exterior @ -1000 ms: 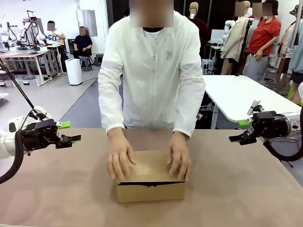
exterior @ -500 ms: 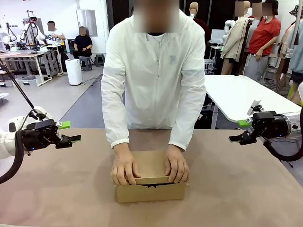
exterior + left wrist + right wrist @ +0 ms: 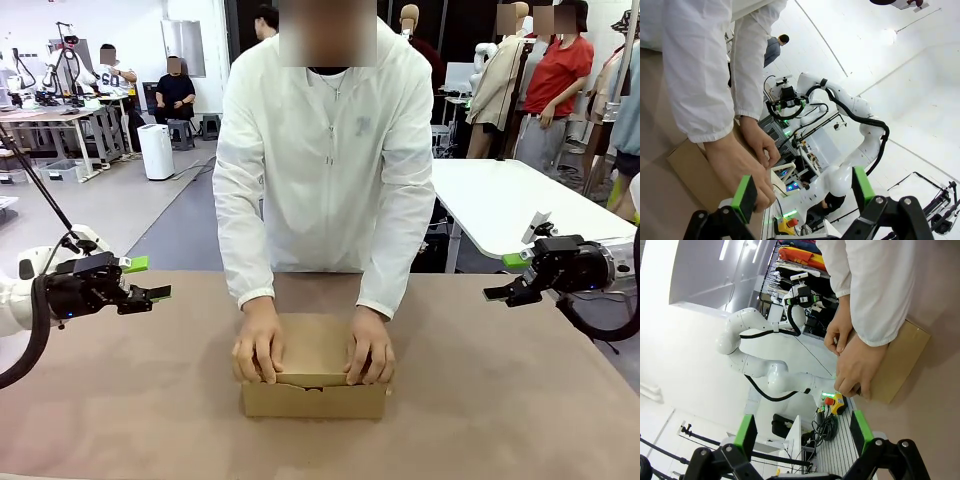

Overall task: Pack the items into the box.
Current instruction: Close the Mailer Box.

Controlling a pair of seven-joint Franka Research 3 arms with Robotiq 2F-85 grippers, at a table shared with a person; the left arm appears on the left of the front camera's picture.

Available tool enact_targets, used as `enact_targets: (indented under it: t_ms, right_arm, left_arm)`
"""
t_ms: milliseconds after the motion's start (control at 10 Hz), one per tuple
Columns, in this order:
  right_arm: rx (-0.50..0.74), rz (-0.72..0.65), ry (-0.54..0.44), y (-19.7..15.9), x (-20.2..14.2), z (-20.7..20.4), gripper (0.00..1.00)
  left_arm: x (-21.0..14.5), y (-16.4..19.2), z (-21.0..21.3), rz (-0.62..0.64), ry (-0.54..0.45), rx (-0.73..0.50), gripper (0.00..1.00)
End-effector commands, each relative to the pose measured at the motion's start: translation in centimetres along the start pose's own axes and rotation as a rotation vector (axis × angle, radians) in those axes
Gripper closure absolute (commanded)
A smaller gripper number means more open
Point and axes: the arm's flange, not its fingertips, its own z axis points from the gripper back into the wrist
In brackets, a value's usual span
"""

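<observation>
Left gripper [image 3: 150,280], right gripper [image 3: 505,278] — open, flanking box [image 3: 315,398].

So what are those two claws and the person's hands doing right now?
Left claw: open, empty.
Right claw: open, empty.
Person's hands: pressing the small brown cardboard box shut.

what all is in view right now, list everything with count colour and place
box: one, brown cardboard, middle of the table near the robot's edge, flap lid pressed down
table: one, brown top, under the box
second table: one, white, behind the person toward the right
person's hands: two, on the box lid, one at each end; white sleeves above
left gripper: one, black with green pads, open, raised over the table's left edge, holding nothing
right gripper: one, black with green pads, open, raised over the table's right edge, holding nothing
</observation>
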Motion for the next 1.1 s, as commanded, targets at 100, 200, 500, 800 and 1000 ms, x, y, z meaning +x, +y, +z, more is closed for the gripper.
enact_targets:
  t_ms: [100,200,500,800,1000]
  right_arm:
    - [0.012,0.012,0.0,0.25,0.32,0.06,0.0]
    - [0.012,0.012,0.0,0.25,0.32,0.06,0.0]
    - [0.012,0.012,0.0,0.25,0.32,0.06,0.0]
    - [0.012,0.012,0.0,0.25,0.32,0.06,0.0]
    - [0.012,0.012,0.0,0.25,0.32,0.06,0.0]
  left_arm:
    - [0.11,-0.18,0.01,-0.014,-0.001,-0.013,0.0]
    - [0.11,-0.18,0.01,-0.014,-0.001,-0.013,0.0]
    - [0.11,-0.18,0.01,-0.014,-0.001,-0.013,0.0]
    - [0.11,-0.18,0.01,-0.014,-0.001,-0.013,0.0]
    - [0.11,-0.18,0.01,-0.014,-0.001,-0.013,0.0]
